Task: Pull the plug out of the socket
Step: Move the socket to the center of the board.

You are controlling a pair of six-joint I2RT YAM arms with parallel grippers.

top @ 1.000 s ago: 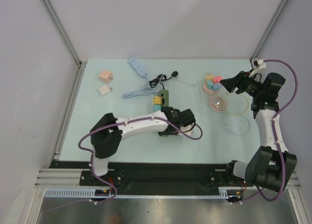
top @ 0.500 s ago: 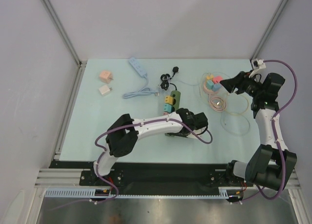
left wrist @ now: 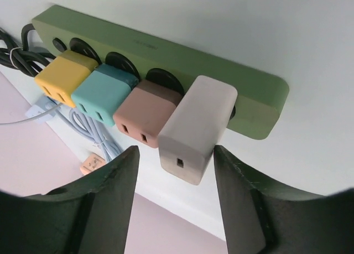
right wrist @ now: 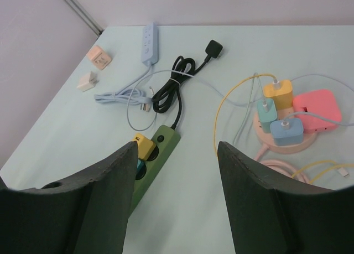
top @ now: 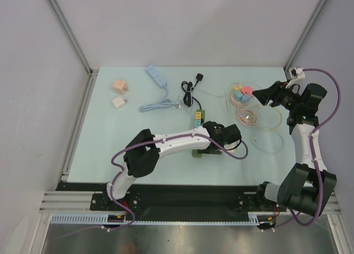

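A green socket strip [left wrist: 166,57] lies on the pale table with four plugs in a row: yellow [left wrist: 61,78], teal [left wrist: 102,96], brown [left wrist: 145,111] and a white plug [left wrist: 196,127] nearest the strip's end. My left gripper [left wrist: 177,155] is open, one finger on each side of the white plug with a gap on the left side only; the plug sits in its socket. From above, the left arm reaches over the strip [top: 197,120] at mid-table. My right gripper [right wrist: 177,146] hangs open and empty high at the right [top: 264,94], looking down on the strip [right wrist: 163,146].
The strip's black cable [top: 189,91] coils behind it. A blue power strip [top: 156,76], a pink adapter [top: 119,86] and a white adapter [top: 118,102] lie at the back left. A pink round hub [top: 241,94] with coloured plugs and loose yellow cables sits under the right arm.
The left arm swung right and dragged the green strip right and nearer, turning it. The left jaws then opened, letting go of the white plug. The right arm stayed put.
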